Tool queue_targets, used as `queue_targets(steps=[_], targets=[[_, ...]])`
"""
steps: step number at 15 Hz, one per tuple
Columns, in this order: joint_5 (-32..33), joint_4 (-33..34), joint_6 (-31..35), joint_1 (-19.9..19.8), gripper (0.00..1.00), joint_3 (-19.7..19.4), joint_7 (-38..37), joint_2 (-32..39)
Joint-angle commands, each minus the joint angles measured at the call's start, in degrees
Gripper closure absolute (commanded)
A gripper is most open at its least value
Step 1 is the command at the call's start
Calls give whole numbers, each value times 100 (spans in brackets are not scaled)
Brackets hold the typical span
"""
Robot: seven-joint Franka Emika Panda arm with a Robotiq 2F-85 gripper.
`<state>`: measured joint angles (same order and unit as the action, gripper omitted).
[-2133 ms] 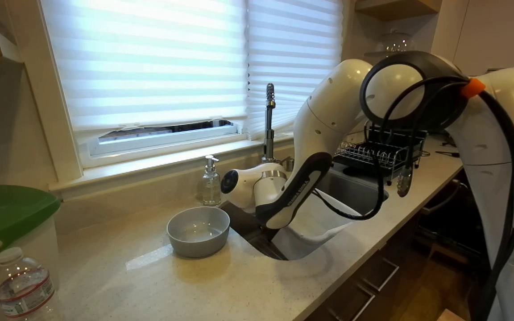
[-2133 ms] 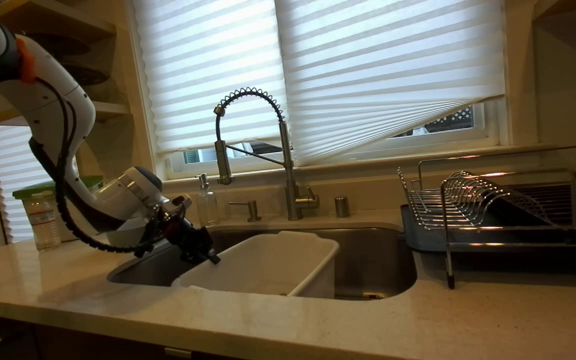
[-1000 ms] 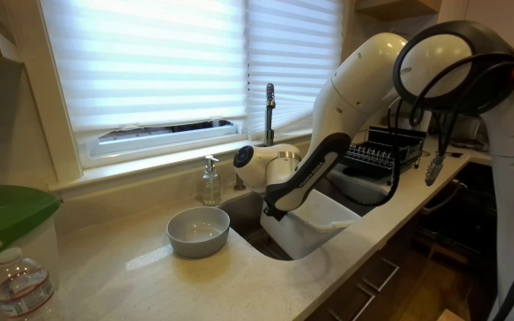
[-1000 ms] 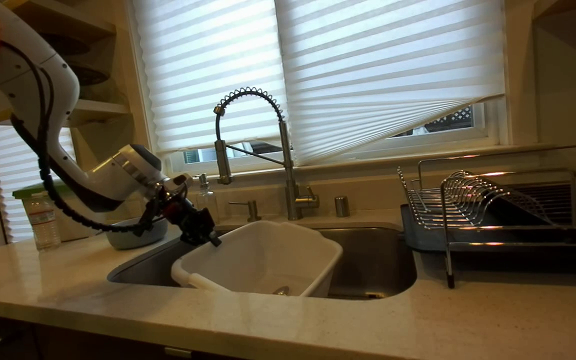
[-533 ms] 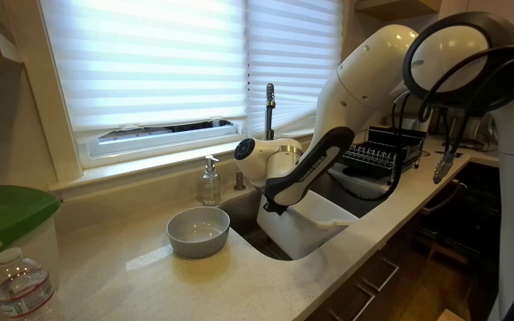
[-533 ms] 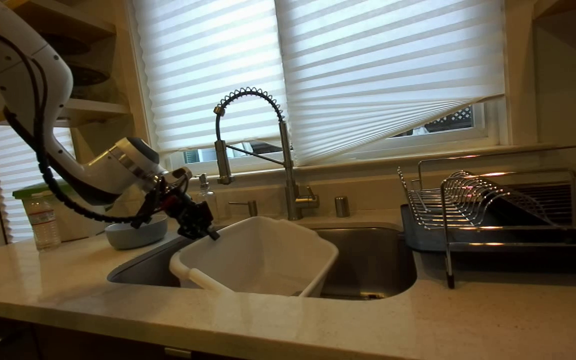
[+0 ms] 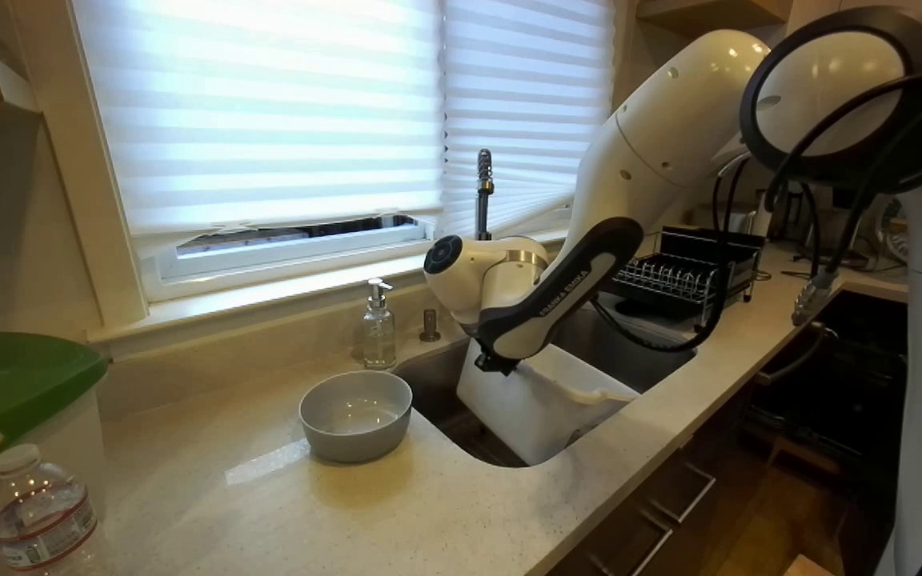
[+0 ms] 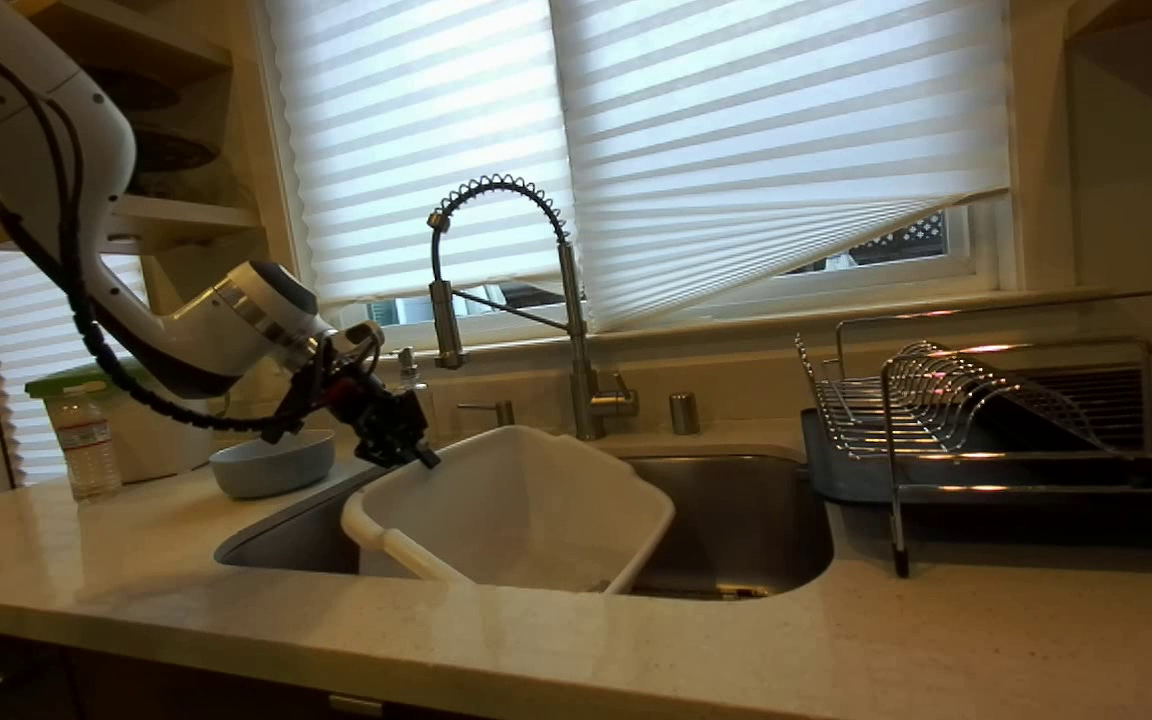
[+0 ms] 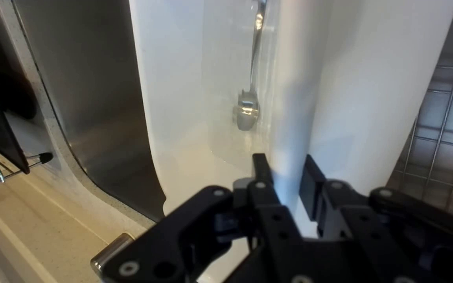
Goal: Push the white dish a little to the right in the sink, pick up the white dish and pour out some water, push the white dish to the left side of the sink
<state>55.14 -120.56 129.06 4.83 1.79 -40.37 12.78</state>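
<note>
The white dish (image 8: 536,510), a deep white tub, is in the sink (image 8: 746,520), tilted, with its far-left rim raised. It also shows in an exterior view (image 7: 525,404), partly behind my arm. My gripper (image 8: 426,460) is at the raised rim. In the wrist view my gripper (image 9: 283,159) has its two fingers on either side of the rim (image 9: 297,118), closed on it. Shallow water and a metal utensil (image 9: 247,112) lie inside the dish. In an exterior view the arm hides most of the gripper.
A grey bowl (image 7: 355,416) and a soap bottle (image 7: 379,328) stand beside the sink. The faucet (image 8: 576,350) rises behind it. A dish rack (image 8: 996,430) stands at one end. A wire grid (image 9: 442,129) lies on the sink bottom.
My gripper has moved almost straight up. The dish's held rim has risen with it and the dish has tilted more. The utensil shows less in an exterior view.
</note>
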Motion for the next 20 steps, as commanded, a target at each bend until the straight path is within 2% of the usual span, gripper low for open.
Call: queue_targets(steps=[1, 20], targets=[[-66, -85, 11, 13, 94, 8, 337, -413], [-240, -8, -52, -92, 94, -31, 1000, -890]])
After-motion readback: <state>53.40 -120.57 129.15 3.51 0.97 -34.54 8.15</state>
